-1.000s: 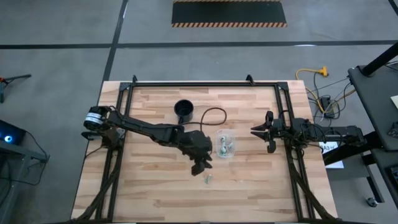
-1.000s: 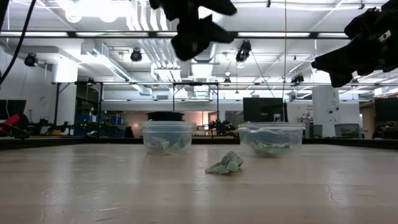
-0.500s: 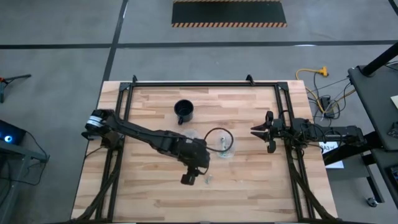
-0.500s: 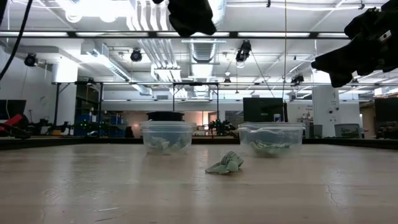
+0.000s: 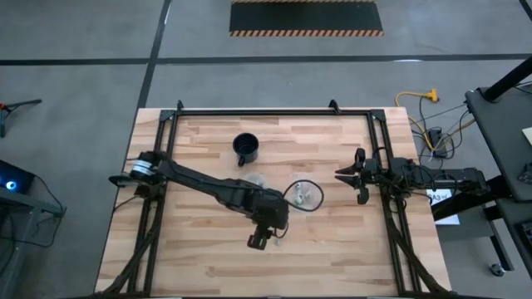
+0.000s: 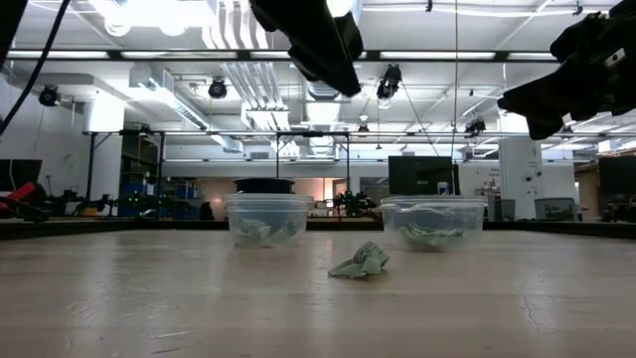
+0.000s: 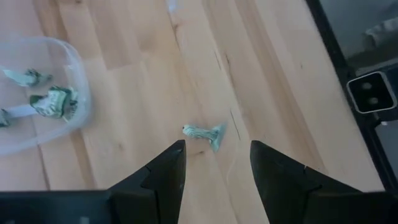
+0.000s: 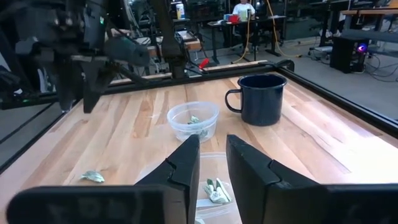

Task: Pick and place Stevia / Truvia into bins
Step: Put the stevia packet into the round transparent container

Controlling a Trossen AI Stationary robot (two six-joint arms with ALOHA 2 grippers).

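Observation:
One crumpled green-and-white packet (image 7: 204, 132) lies alone on the wooden table (image 5: 199, 257); it also shows in the low view (image 6: 360, 262). My left gripper (image 7: 214, 149) hangs above the table, open and empty, its fingers pointing down with the packet just ahead of them. It is also in the high view (image 5: 259, 241). Two clear cups (image 5: 255, 180) (image 5: 306, 195) stand on the table, each with packets inside. My right gripper (image 5: 359, 176) waits open and empty at the table's right side, raised.
A black mug (image 5: 245, 148) with a handle stands beyond the cups toward the far edge. A black frame (image 5: 166, 124) runs around the table. Bare wood lies to the left and along the near edge.
My left gripper has moved from beside the cups toward the table's near edge, turning as it went, and now hangs over the loose packet. The left cup, covered by the arm before, now shows. The packet and cups have stayed put.

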